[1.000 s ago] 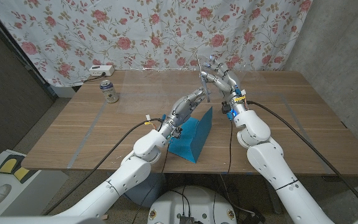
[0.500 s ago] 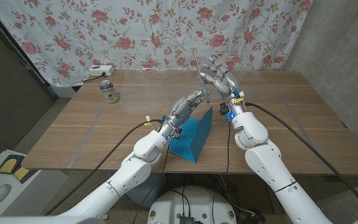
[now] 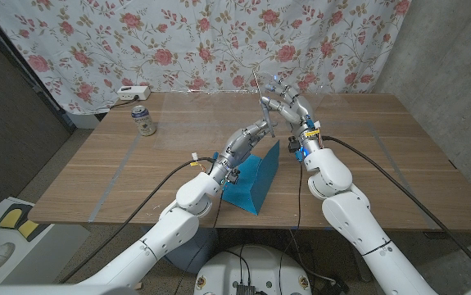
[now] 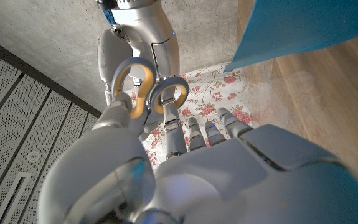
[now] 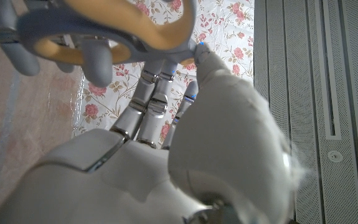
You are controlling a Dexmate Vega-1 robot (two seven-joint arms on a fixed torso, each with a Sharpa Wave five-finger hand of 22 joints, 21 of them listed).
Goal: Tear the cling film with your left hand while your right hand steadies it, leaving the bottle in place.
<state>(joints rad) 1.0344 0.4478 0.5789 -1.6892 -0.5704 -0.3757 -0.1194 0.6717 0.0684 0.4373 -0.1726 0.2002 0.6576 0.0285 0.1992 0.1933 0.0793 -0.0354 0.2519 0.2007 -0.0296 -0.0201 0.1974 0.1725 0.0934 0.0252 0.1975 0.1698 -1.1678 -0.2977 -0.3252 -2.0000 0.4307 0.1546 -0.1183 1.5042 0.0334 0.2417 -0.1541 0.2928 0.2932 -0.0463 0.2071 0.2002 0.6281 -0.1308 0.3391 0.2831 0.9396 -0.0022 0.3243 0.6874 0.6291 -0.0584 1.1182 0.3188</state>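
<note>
Clear cling film shows on the table's far part; a pair of scissors (image 3: 265, 102) with grey handles lined in yellow (image 4: 149, 86) stands blades up between my two hands. My left hand (image 3: 249, 138) reaches up from over a blue wedge-shaped block (image 3: 253, 179), and its thumb and a finger (image 4: 170, 127) sit at the handle loops. Its fingers (image 5: 96, 61) pass through a loop (image 5: 113, 28). My right hand (image 3: 291, 106) is just right of the scissors, with its thumb (image 5: 205, 61) pressed on the handle end and its other fingers behind.
A drink can (image 3: 142, 120) stands at the table's back left, and a white power strip (image 3: 133, 91) lies behind it. A flowered curtain hangs along the wooden table's (image 3: 382, 164) far edge.
My right hand and the scissors have drifted slightly to the left. The left arm has stayed where it was.
</note>
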